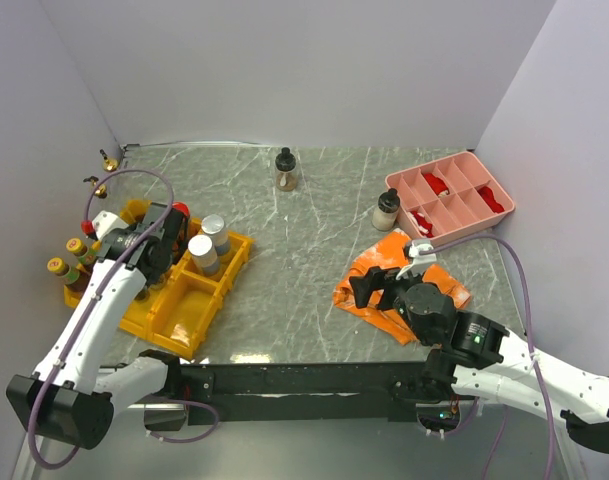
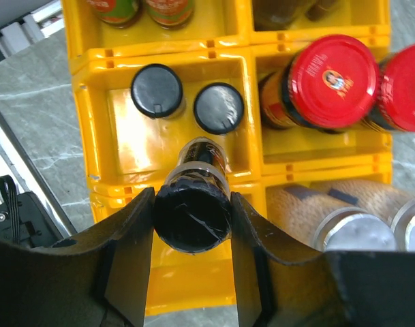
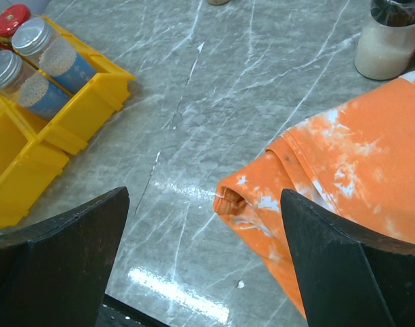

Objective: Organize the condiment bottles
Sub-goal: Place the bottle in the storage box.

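In the left wrist view my left gripper (image 2: 192, 228) is shut on a black-capped glass bottle (image 2: 193, 211), held tilted over a compartment of the yellow bins (image 2: 125, 136). Two black-capped bottles (image 2: 157, 90) (image 2: 219, 107) stand in that compartment. Red-lidded jars (image 2: 333, 82) fill the one beside it. From above, the left gripper (image 1: 162, 240) hovers over the bins. A dark-topped bottle (image 1: 286, 170) stands at the back and a white-filled jar (image 1: 386, 210) stands by the pink tray. My right gripper (image 1: 374, 285) (image 3: 204, 225) is open and holds nothing above the orange cloth's edge.
Silver-capped shakers (image 1: 209, 240) and yellow-topped bottles (image 1: 69, 255) sit in the yellow bins (image 1: 174, 300) at the left. Small brass fittings are on the wall in the back-left corner. The pink divided tray (image 1: 449, 195) is at the back right. The orange cloth (image 3: 357, 163) lies crumpled under the right arm.
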`<move>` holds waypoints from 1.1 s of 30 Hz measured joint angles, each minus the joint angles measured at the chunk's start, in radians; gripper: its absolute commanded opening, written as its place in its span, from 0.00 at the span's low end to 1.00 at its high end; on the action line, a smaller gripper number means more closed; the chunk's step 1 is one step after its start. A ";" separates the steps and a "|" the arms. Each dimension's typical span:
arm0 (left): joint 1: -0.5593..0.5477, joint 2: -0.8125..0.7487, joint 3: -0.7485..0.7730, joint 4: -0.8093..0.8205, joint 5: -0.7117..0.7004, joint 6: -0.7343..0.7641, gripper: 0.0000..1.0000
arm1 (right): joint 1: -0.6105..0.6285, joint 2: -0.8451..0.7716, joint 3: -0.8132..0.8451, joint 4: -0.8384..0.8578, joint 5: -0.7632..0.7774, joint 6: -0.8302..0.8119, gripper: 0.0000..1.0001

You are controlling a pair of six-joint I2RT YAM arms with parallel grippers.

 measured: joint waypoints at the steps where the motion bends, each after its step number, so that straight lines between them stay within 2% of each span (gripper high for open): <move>1: 0.000 0.002 -0.005 -0.001 -0.005 -0.009 0.01 | 0.000 -0.002 -0.002 -0.001 0.000 0.000 1.00; 14: 0.027 0.019 -0.062 0.053 -0.047 -0.060 0.02 | 0.000 -0.030 -0.002 -0.003 0.004 -0.012 1.00; 20: 0.050 0.032 -0.093 0.085 -0.037 -0.060 0.16 | 0.000 -0.047 -0.003 -0.003 0.003 -0.016 1.00; 26: 0.072 0.042 -0.124 0.118 -0.016 -0.061 0.18 | 0.000 -0.048 -0.003 -0.003 0.003 -0.022 1.00; 33: 0.082 0.081 -0.148 0.155 0.003 -0.064 0.24 | 0.000 -0.047 -0.003 -0.003 0.002 -0.023 1.00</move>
